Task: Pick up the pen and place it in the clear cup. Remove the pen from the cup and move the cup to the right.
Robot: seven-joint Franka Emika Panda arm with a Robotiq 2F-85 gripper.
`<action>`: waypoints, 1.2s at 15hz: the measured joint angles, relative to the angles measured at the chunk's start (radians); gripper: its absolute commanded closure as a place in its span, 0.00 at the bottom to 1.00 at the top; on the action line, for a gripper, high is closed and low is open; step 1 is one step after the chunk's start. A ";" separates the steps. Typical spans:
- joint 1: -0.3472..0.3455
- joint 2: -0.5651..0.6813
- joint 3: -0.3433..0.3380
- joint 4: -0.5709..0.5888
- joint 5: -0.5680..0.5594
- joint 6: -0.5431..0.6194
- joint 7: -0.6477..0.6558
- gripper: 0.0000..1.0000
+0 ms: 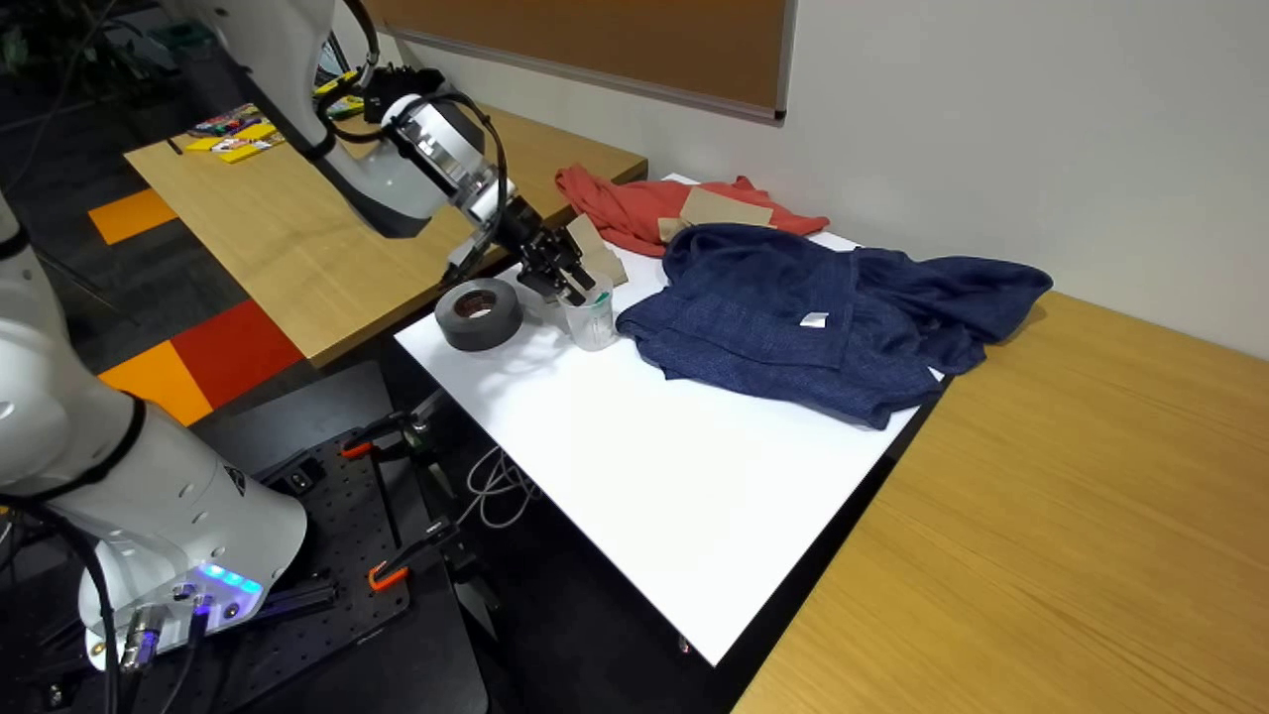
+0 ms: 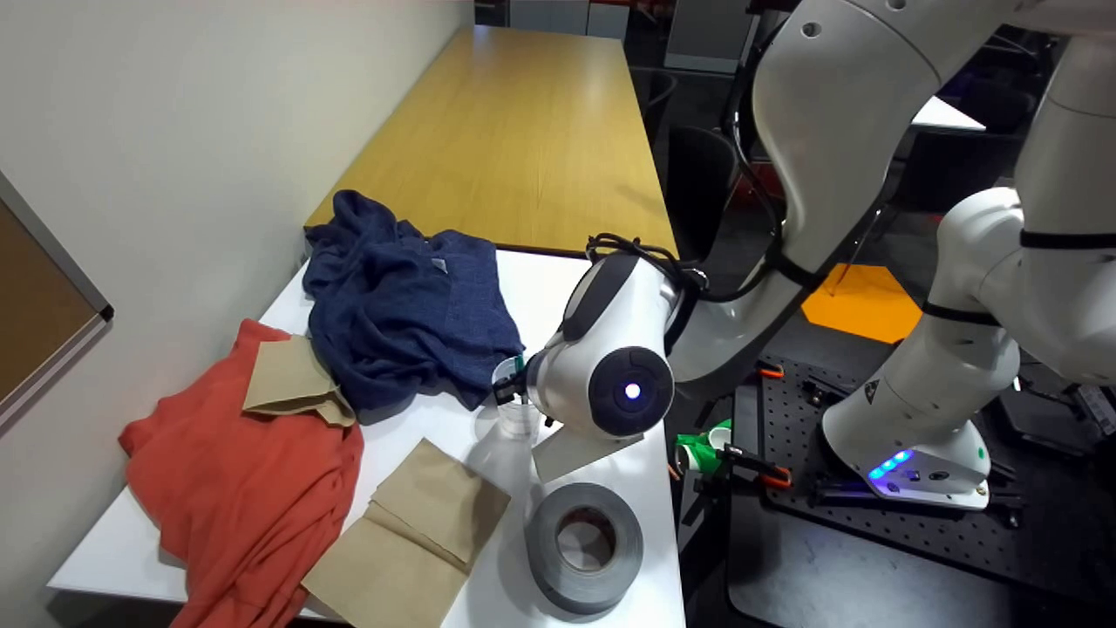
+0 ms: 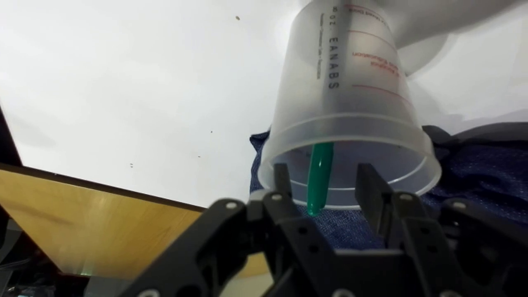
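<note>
Wrist view: a slim, glossy green stick-shaped pen [image 3: 319, 185] sits in a clear, colourless plastic cup [image 3: 350, 101] with a round rim and red and black print, its end sticking out of the mouth. The black two-fingered gripper [image 3: 323, 171] is partly open, one finger on either side of the pen with a gap at each; whether the tips reach inside the rim I cannot tell. In both exterior views the cup stands upright on a white tabletop [image 1: 634, 476], near a thick grey ring-shaped roll of tape [image 1: 491, 332] and just beside a crumpled navy-blue cloth garment [image 1: 753, 307]; whether cup and garment touch is unclear. In an exterior view, a creased brown paper-like sheet [image 2: 384, 567] lies between the tape and a rumpled red cloth garment [image 2: 253, 488], on which a smaller folded brown piece [image 2: 292, 375] rests.
</note>
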 measured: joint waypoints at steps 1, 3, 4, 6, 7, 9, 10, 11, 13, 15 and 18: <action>0.000 0.000 -0.002 0.000 0.000 0.005 0.000 0.53; 0.000 0.001 -0.007 0.000 0.000 0.012 0.000 0.53; 0.000 0.001 -0.010 0.000 0.000 0.015 0.000 0.52; -0.001 0.004 -0.015 0.000 0.000 0.017 0.000 0.54; -0.003 0.006 -0.017 0.000 0.000 0.019 0.000 0.56; -0.009 0.012 -0.019 0.000 0.000 0.026 0.000 0.81; -0.011 0.016 -0.020 0.001 0.000 0.029 0.000 0.82; -0.012 0.020 -0.021 0.001 0.000 0.031 0.000 0.88; -0.013 0.028 -0.023 0.004 0.000 0.033 0.000 1.00; -0.013 0.033 -0.023 0.007 0.000 0.033 0.000 0.97; -0.011 0.032 -0.023 0.008 0.000 0.033 0.000 0.97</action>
